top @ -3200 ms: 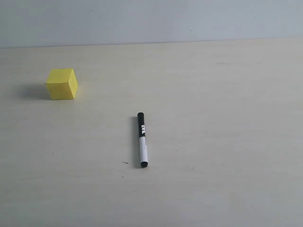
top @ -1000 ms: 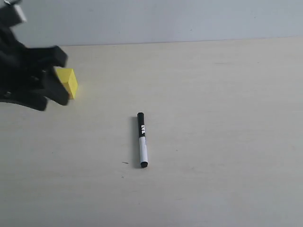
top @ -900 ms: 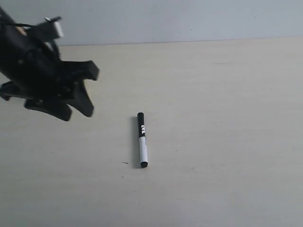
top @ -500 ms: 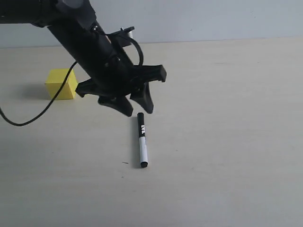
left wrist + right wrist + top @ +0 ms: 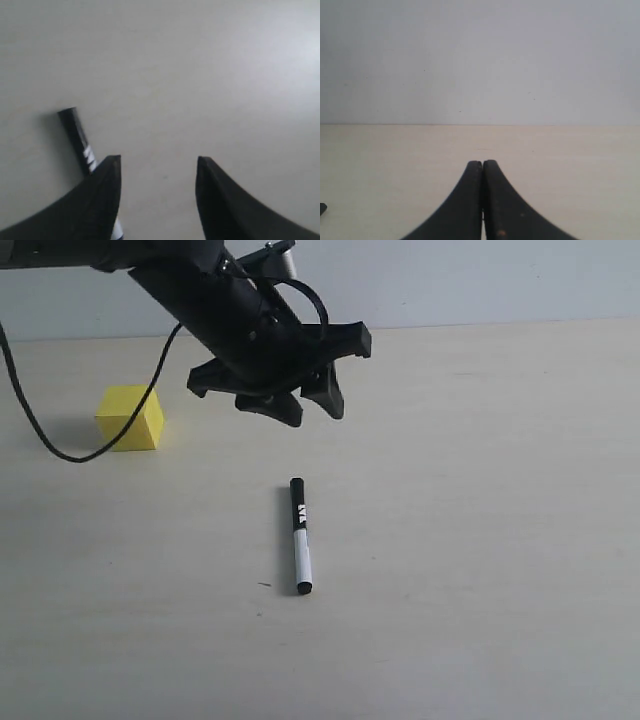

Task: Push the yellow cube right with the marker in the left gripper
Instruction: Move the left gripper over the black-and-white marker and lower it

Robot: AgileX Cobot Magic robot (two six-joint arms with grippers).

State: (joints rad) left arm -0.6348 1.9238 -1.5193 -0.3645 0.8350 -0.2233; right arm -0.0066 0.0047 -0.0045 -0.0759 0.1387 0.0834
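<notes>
We see the slim marker [image 5: 300,535], black cap and white barrel, lying flat on the pale, smooth bench [image 5: 480,540], well apart from the matte, sharp-edged yellow cube [image 5: 130,418]. Our left hand [image 5: 313,416] hovers above the marker's cap end with curved black fingers spread and empty. The right hand [image 5: 482,167] is clenched on nothing.

The left gripper [image 5: 313,416], black and two-fingered on a dark arm trailing black cable, hung in the air with its jaws about half open and nothing between them. The marker [image 5: 300,536], with black cap, white lettered barrel and black end, lay flat below the fingertips [image 5: 292,420], untouched, cap end nearest them. The bright yellow cube [image 5: 130,418] sat well apart, left of the fingers in the exterior view.
</notes>
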